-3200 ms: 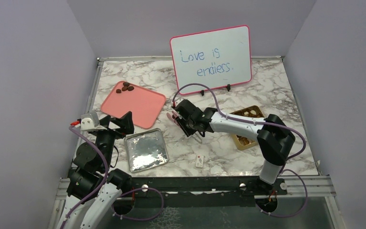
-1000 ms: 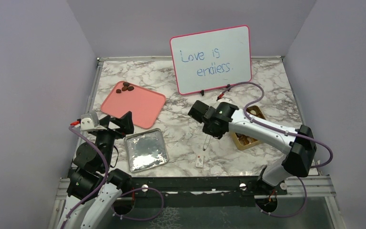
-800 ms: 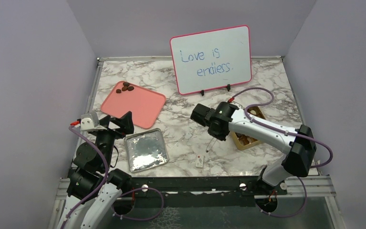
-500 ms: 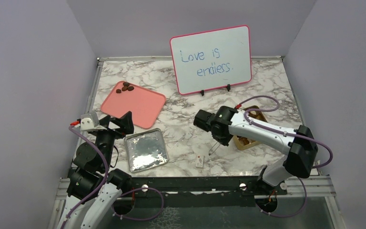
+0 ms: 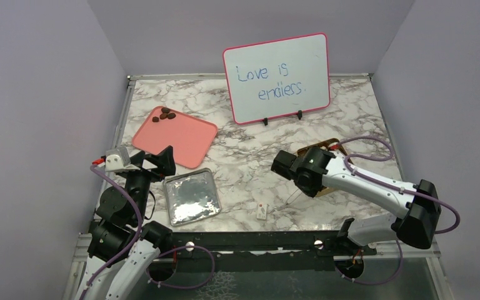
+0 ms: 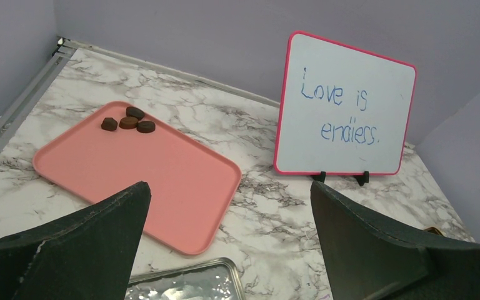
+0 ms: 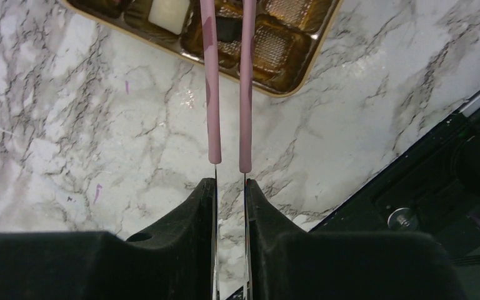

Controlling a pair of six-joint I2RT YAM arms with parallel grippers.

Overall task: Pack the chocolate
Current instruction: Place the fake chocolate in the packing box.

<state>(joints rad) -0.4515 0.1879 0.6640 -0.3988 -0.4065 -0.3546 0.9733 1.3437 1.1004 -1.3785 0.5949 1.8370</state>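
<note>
Four dark chocolate pieces (image 5: 163, 114) (image 6: 128, 122) lie at the far corner of the pink tray (image 5: 184, 140) (image 6: 162, 169). My right gripper (image 5: 306, 178) (image 7: 230, 182) is shut on metal tongs with pink sleeves (image 7: 211, 94). The tongs' far ends reach over the gold box (image 7: 275, 47), which my right arm mostly covers in the top view. A dark piece (image 7: 228, 28) shows between the tong arms, and I cannot tell whether it is pinched or lying in a compartment. A white piece (image 7: 169, 12) sits in the box. My left gripper (image 5: 156, 161) (image 6: 228, 187) hangs open near the pink tray's front edge, holding nothing.
A silver metal tray (image 5: 191, 196) (image 6: 187, 284) lies in front of the pink tray. A small white tag (image 5: 262, 211) sits on the marble near the front rail. A whiteboard (image 5: 277, 78) (image 6: 344, 106) stands at the back. The black front rail (image 7: 437, 162) runs close to my right gripper.
My right arm has swung from the table's middle to the right and nearer the front, carrying the tongs to the gold box. The left arm has not moved.
</note>
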